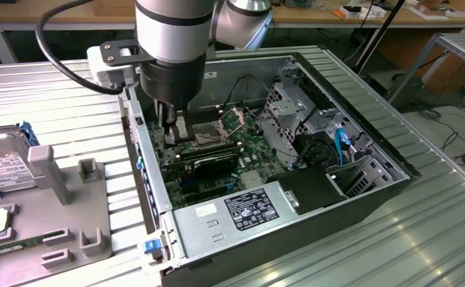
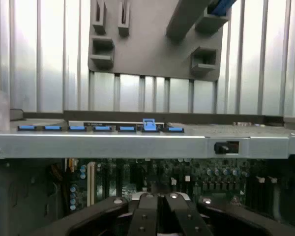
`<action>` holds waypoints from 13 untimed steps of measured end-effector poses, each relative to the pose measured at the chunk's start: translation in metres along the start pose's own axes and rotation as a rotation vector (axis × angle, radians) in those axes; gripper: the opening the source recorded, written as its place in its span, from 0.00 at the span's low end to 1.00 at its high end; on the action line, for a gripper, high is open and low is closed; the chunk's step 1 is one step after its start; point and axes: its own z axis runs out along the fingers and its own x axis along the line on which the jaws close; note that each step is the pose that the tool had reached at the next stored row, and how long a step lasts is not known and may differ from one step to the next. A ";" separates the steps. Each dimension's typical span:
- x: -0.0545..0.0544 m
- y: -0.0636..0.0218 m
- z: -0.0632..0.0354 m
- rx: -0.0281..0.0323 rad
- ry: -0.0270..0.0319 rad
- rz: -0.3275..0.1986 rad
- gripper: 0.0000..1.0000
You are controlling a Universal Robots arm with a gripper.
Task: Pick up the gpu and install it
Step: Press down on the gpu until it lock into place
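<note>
Ribbed metal desk (image 1: 424,239) carries the open computer case (image 1: 216,230). Our claw (image 2: 160,204), pressed together and empty, hangs inside it over the motherboard (image 1: 248,128); the gpu (image 1: 210,160) already sits across the board. We should press evenly, straight down.

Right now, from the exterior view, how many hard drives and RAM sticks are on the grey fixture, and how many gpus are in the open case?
hard drive: 1
RAM stick: 1
gpu: 1
Total: 3
</note>
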 end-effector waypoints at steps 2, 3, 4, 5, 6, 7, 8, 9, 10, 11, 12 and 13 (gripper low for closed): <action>0.000 0.0001 0.0018 -0.0002 -0.0004 0.000 0.11; 0.000 0.0000 0.0043 -0.0002 -0.0006 0.000 0.11; 0.000 0.0000 0.0060 -0.0003 -0.0005 0.000 0.11; 0.000 0.0000 0.0080 -0.0002 -0.0007 0.000 0.11; 0.001 0.0000 0.0096 -0.0007 -0.0007 0.000 0.11; 0.001 -0.0007 0.0123 -0.0087 -0.0008 0.002 0.11; 0.001 -0.0020 0.0137 -0.0160 -0.0009 0.003 0.11; 0.001 -0.0033 0.0151 -0.0220 -0.0012 0.003 0.11; 0.001 -0.0041 0.0163 -0.0239 -0.0014 0.004 0.11; 0.001 -0.0046 0.0172 -0.0244 -0.0015 0.004 0.11; 0.001 -0.0052 0.0180 -0.0249 -0.0014 0.004 0.11; 0.001 -0.0052 0.0179 -0.0251 -0.0014 0.004 0.11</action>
